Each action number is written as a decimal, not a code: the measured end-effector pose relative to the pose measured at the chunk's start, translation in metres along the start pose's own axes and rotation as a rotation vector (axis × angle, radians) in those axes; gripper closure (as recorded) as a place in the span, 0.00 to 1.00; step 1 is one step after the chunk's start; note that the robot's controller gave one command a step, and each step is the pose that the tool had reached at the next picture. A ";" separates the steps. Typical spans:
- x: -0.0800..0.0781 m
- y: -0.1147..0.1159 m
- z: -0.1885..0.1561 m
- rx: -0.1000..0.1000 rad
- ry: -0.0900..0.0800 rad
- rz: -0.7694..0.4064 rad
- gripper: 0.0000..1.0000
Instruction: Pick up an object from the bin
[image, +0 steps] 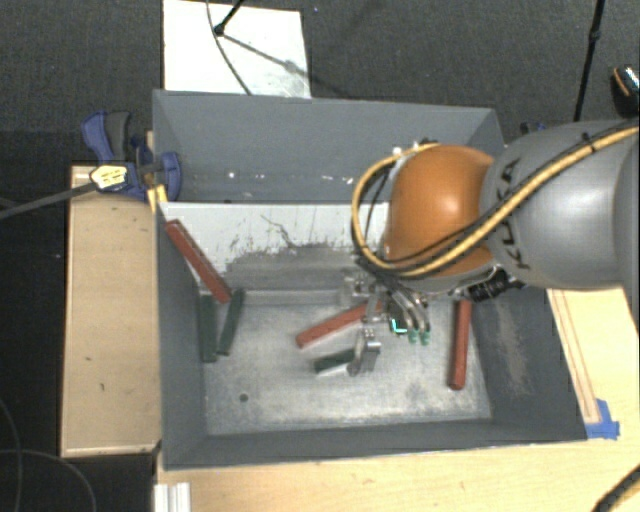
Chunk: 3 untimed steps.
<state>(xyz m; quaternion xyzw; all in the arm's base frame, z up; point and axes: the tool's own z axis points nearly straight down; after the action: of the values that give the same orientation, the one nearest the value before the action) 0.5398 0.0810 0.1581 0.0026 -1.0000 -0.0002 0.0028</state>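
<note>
Left side of the grey bin (300, 400): we log a leaning red-brown bar (198, 262) aslant against the wall, upper end toward the far-left corner. Two dark green bars (207, 330) lie just below it, long axes running near to far. Centre floor: a middle red-brown bar (330, 326) runs left to right, its right end angled toward the far wall and passing under the robot. Just in front of it lies a short dark green block (332, 365), flat, slim and straight-edged, long axis roughly left to right, right end at the gripper (364, 356). The gripper sits low at that end; we cannot tell whether it is spread or closed. Above it is the arm's orange cover (440, 210), looped with cables. Further right, well apart, a right red-brown bar (459, 345) points near to far. The floor is speckled and scuffed, the far wall scratched pale.
</note>
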 end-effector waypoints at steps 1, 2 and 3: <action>-0.050 0.005 0.091 0.000 -0.005 -0.053 0.00; -0.032 0.052 0.087 0.000 -0.005 -0.331 0.00; -0.032 0.051 0.087 0.000 -0.004 -0.324 1.00</action>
<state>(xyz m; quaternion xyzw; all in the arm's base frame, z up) 0.5709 0.1321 0.0709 0.1638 -0.9865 -0.0007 0.0006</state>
